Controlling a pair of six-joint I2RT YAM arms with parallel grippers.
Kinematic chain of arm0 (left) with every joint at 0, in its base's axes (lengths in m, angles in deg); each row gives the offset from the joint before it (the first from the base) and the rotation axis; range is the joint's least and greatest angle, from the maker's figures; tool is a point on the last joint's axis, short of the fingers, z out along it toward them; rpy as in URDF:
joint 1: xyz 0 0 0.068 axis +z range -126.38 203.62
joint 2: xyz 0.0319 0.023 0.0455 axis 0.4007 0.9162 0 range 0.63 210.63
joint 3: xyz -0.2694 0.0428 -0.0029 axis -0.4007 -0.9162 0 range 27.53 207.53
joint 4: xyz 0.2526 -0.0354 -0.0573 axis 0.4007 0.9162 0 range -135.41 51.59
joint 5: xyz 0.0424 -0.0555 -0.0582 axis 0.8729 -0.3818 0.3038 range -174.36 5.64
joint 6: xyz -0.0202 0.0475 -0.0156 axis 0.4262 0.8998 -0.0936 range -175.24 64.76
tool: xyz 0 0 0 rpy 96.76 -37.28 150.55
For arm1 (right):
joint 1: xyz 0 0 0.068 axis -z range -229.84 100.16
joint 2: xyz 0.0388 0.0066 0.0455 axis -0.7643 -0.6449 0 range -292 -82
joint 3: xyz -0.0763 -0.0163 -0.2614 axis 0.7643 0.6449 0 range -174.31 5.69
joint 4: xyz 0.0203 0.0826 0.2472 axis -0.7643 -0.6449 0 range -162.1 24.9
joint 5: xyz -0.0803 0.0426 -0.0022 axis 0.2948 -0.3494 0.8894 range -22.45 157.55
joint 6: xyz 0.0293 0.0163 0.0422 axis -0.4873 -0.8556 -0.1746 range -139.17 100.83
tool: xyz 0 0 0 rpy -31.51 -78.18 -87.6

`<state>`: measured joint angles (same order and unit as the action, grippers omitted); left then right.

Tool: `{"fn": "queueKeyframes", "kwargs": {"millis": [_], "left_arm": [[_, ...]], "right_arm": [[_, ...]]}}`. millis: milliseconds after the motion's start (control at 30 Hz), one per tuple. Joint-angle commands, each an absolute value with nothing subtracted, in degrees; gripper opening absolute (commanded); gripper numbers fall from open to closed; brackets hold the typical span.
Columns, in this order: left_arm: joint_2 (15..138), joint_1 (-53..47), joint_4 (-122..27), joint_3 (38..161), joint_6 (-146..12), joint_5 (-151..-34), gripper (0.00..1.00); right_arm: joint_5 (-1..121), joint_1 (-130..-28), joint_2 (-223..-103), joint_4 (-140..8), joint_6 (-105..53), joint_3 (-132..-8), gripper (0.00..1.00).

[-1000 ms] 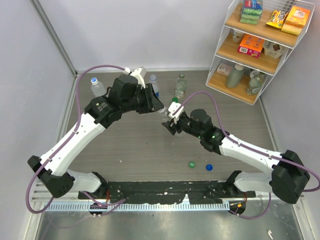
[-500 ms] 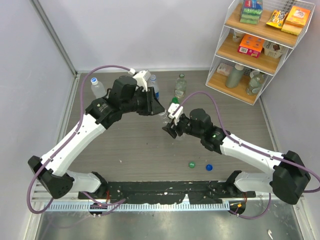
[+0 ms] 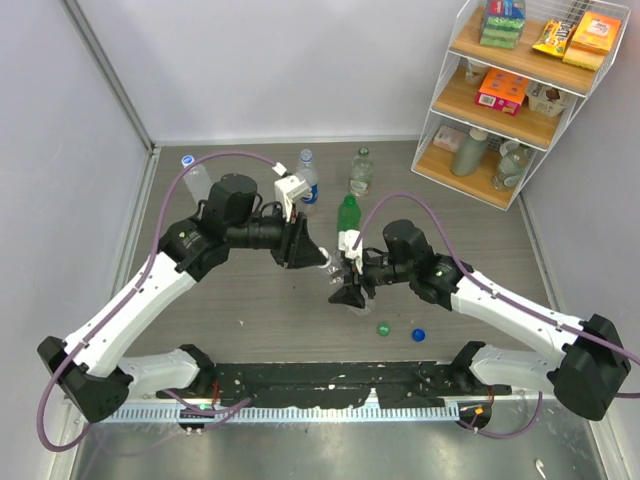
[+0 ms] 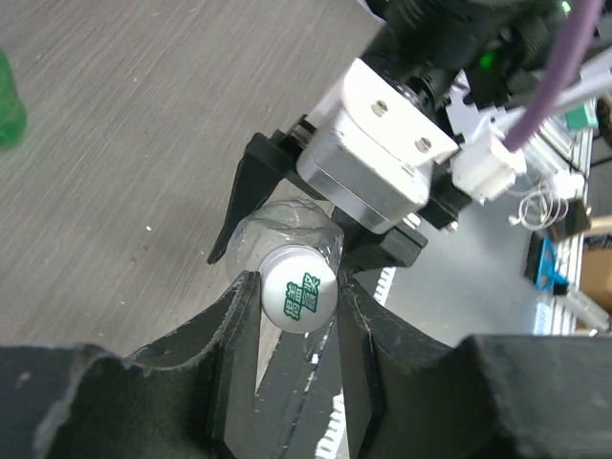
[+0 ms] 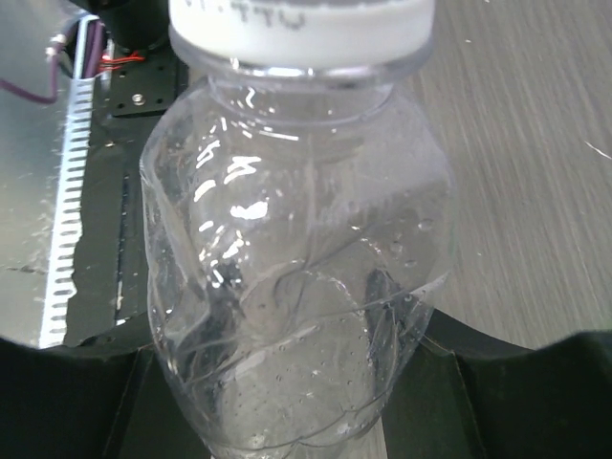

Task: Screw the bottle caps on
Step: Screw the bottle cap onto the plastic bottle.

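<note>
Two loose caps (image 3: 383,328) (image 3: 418,334) (green, blue)

The top external view looks steeply down from above the near edge of the tabletop (image 3: 250,310) and takes in all of it. The left wrist view looks along the left tool (image 4: 297,304), very near the white cap (image 4: 297,292). The right wrist view sits closer still, its frame filled by the clear bottle (image 5: 296,268). All three views share that bottle.
</note>
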<state>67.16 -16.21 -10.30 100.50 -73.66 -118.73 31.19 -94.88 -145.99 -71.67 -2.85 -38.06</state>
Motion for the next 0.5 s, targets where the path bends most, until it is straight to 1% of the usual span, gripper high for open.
{"fn": "queueKeyframes", "kwargs": {"millis": [0, 67, 100, 167, 267, 300, 367, 467], "left_arm": [[67.52, -18.12, -8.67, 96.62, -65.54, -128.83, 0.38], [68.04, -18.04, -9.20, 95.74, -64.83, -128.83, 0.41], [68.39, -18.04, -8.51, 95.91, -64.21, -128.66, 0.48], [68.92, -18.04, -6.84, 96.70, -63.68, -126.30, 0.53], [68.93, -18.12, -6.74, 97.41, -64.55, -123.83, 0.78], [68.58, -18.04, -7.26, 97.49, -65.60, -123.65, 0.91], [67.79, -18.12, -8.06, 97.67, -65.97, -124.52, 1.00], [65.68, -18.04, -10.51, 97.67, -68.33, -120.58, 1.00]], "right_arm": [[22.38, -94.84, -145.11, -59.93, -1.86, -45.38, 0.01], [22.20, -94.84, -145.90, -57.91, -2.47, -45.03, 0.01], [22.11, -94.84, -146.60, -57.81, -2.38, -45.20, 0.01], [22.46, -94.75, -147.48, -57.72, -2.65, -45.90, 0.01], [23.34, -94.67, -147.66, -57.99, -1.77, -45.91, 0.01], [24.47, -94.58, -147.57, -58.07, -1.68, -45.82, 0.01], [25.88, -94.67, -147.22, -59.12, -1.24, -45.99, 0.01], [28.34, -94.67, -147.04, -59.22, -1.76, -45.99, 0.01]]}}
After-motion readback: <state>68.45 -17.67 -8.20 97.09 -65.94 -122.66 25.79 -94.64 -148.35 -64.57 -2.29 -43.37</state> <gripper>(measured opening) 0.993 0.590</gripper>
